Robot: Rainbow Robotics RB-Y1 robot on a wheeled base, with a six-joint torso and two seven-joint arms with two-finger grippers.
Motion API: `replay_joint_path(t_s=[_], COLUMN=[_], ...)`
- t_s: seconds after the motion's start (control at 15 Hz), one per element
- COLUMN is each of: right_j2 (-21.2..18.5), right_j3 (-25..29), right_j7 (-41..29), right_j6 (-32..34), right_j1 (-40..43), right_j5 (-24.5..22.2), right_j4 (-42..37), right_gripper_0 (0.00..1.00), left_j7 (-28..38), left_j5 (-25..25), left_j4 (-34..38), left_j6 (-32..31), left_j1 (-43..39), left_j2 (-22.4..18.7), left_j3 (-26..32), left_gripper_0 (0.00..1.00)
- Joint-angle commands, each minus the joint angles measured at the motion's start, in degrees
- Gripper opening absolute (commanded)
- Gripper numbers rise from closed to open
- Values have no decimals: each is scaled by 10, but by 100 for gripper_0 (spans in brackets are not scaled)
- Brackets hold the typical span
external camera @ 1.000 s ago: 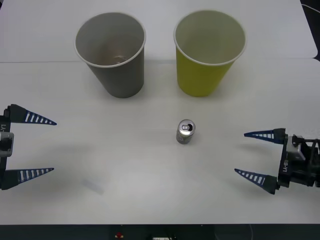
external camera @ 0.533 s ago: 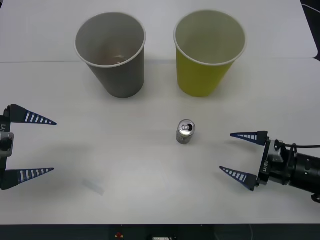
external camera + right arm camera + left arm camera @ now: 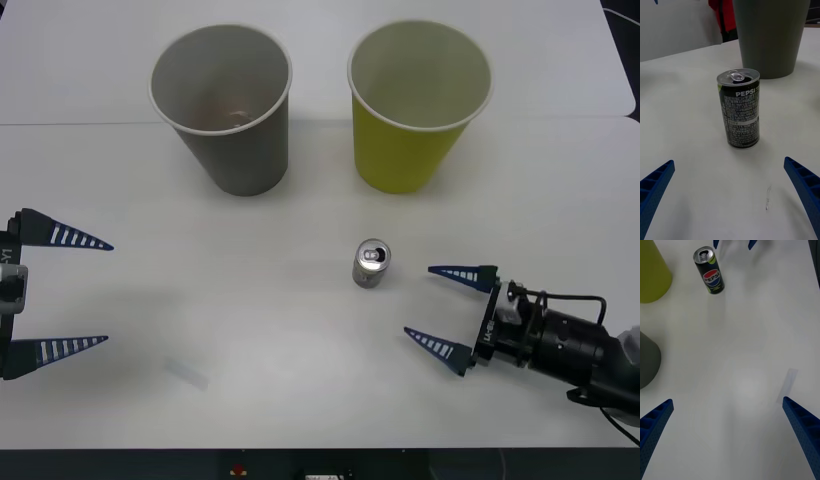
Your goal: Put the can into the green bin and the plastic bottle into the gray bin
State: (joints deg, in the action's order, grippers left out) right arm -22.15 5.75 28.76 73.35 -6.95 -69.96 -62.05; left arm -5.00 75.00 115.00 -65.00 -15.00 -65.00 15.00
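Nearest the robot, the two grippers sit over the white table (image 3: 300, 340), the right one low and the left one higher up. The left gripper (image 3: 62, 293) is parked at the near left edge, blue ribbed fingers spread wide with nothing between them. Just to its right there's a small clear strip of tape (image 3: 187, 372) lying flat on the table.

The right gripper (image 3: 440, 308) is on the near right side, pointing left toward the can (image 3: 371, 264) — fingers wide open, holding nothing. Its fingertips are near the can's right side but not touching it. In the right wrist view the can (image 3: 739, 108) stands upright out ahead of the two blue fingers (image 3: 655, 187), centered in the gap, with bare table between it and the tips.

The can itself stands upright around the middle of the table, a bit right of center, pull-tab top up, dark label with Pepsi print. The left wrist view shows the can (image 3: 709, 271) far off too.

At the far side stand both cups, upright and well apart from the can — the gray bin (image 3: 235, 150) on the left and the green bin (image 3: 407, 140) on the right, side by side with a gap between them. The can sits nearer the green one.
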Motion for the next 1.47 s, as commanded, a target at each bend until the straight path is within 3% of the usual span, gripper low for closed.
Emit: replay_joint_path(t_s=[0.07, 0.47, 1.13, 1.2, 1.27, 1.33, 1.47], right_j2=[23, 74, 99, 101, 102, 102, 102], right_j3=[-17, -41, -83, -84, -84, -84, -84], right_j7=[5, 13, 26, 26, 27, 28, 31], right_j6=[-38, -104, -160, -163, -165, -165, -165], right_j1=[-12, -35, -54, -54, -54, -54, -54], right_j5=[4, 7, 35, 36, 40, 43, 49], right_j4=[0, 0, 0, 0, 0, 0, 0], right_gripper_0=[100, 100, 99, 41, 5, 0, 0], left_j7=[0, 0, 0, 0, 0, 0, 0], left_j5=[0, 0, 0, 0, 0, 0, 0], left_j4=[0, 0, 0, 0, 0, 0, 0], left_j6=[0, 0, 0, 0, 0, 0, 0], left_j1=[0, 0, 0, 0, 0, 0, 0], left_j2=[0, 0, 0, 0, 0, 0, 0], left_j3=[0, 0, 0, 0, 0, 0, 0], left_gripper_0=[100, 100, 100, 100, 100, 100, 100])
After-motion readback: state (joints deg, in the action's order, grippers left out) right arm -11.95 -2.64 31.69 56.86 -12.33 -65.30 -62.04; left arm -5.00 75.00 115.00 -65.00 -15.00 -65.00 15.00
